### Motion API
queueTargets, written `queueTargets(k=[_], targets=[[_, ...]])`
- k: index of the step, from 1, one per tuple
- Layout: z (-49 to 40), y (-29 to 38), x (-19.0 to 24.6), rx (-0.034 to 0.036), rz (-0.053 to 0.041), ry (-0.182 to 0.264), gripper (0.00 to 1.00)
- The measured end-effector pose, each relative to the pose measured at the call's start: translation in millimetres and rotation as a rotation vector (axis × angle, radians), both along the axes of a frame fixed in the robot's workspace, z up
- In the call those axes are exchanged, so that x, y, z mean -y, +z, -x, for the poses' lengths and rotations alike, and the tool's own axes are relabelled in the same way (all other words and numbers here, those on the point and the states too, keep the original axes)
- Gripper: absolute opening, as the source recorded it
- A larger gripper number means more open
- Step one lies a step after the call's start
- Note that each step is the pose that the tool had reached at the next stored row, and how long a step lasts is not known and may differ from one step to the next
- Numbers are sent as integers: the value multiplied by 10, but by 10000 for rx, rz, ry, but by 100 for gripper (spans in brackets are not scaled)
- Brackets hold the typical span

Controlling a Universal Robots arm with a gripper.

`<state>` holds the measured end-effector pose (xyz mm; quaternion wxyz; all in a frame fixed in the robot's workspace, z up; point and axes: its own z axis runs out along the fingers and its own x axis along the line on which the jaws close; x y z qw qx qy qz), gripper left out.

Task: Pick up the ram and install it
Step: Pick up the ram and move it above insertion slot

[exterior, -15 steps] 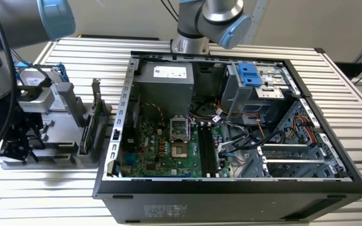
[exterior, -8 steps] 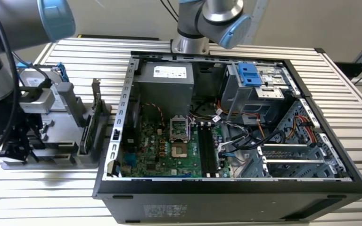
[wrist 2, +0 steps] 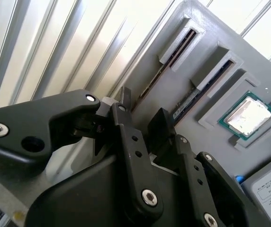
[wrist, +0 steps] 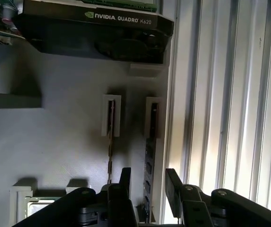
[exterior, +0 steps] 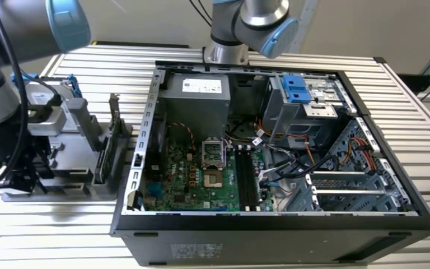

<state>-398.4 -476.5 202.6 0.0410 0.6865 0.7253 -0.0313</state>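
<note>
Two ram sticks stand on edge in slots of a grey parts holder (wrist: 69, 142). In both wrist views my gripper (wrist: 149, 182) (wrist 2: 142, 109) is low over the holder and open. The ram (wrist: 149, 158) (wrist 2: 168, 59) in the slot nearest the holder's edge runs between its black fingers (wrist: 173, 182), with a gap on each side. The other ram stick (wrist: 110, 146) (wrist 2: 199, 92) lies just outside the fingers. In the exterior view the gripper (exterior: 24, 168) is at the far left over the holder (exterior: 65, 190), beside the open computer case (exterior: 136, 168). The motherboard's memory slots (exterior: 246, 179) lie inside the case.
A graphics card (wrist: 97, 28) (exterior: 104, 151) stands in the holder beyond the ram slots. A processor chip (wrist 2: 249, 116) (wrist: 36, 205) and a silver hard drive (wrist 2: 268, 189) sit in other pockets. Ribbed metal table (exterior: 394, 112) surrounds everything. Cables (exterior: 297, 162) and a drive cage (exterior: 304, 101) crowd the case.
</note>
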Motion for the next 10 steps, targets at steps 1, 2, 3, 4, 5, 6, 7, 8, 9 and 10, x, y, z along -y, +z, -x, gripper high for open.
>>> queueTargets(k=[1,2,3,4,5,6,7,8,9,10], targets=[[0,-5,0,-7,0,41,100],[0,-11,0,-12,0,78,100],[0,-16,0,-16,0,109,100],[0,-20,1,-18,0,128,100],[0,-26,1,-16,-1,129,100],[0,-32,1,-17,-1,130,100],[1,-38,3,-18,0,131,100],[2,-42,6,-17,-1,132,100],[2,-47,8,-16,-2,131,100],[3,-51,9,-16,-2,131,100]])
